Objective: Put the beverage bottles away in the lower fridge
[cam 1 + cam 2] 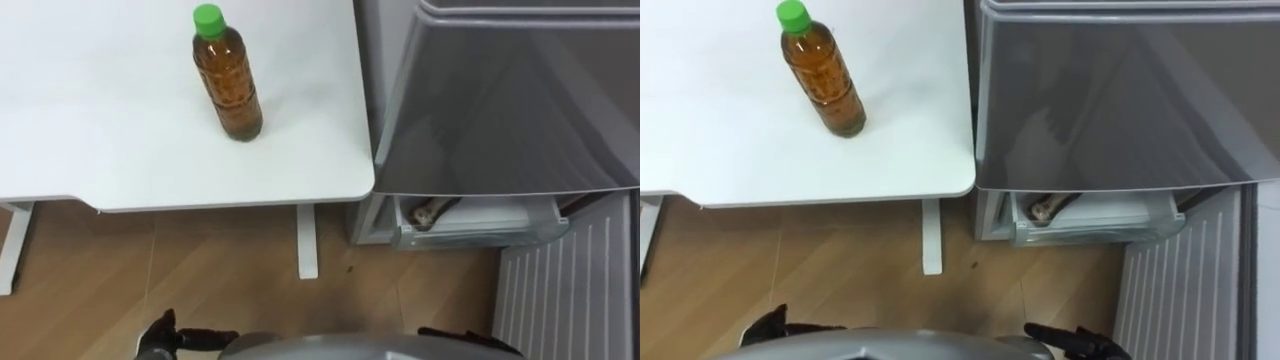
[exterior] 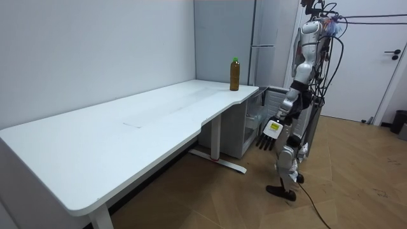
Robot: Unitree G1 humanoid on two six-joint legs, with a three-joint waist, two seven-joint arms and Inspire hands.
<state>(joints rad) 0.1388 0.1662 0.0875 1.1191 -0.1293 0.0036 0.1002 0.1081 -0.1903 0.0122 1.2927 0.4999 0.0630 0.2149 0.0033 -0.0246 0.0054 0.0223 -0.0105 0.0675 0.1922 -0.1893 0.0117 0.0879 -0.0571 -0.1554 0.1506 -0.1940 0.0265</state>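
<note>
Hanging low beside us, our left hand [image 2: 270, 132] keeps its fingers straight and loosely spread, holding nothing. Our right hand [image 1: 1075, 342] is open. The bottle [image 1: 228, 75] stands upright on the white table [image 1: 100, 150], well ahead of the left hand. The open lower fridge compartment [image 1: 480, 225] lies ahead of the right hand.

The bottle [image 1: 228, 75] stands on the table [image 1: 100, 130] near its right edge, beside the fridge [image 1: 500, 100].
</note>
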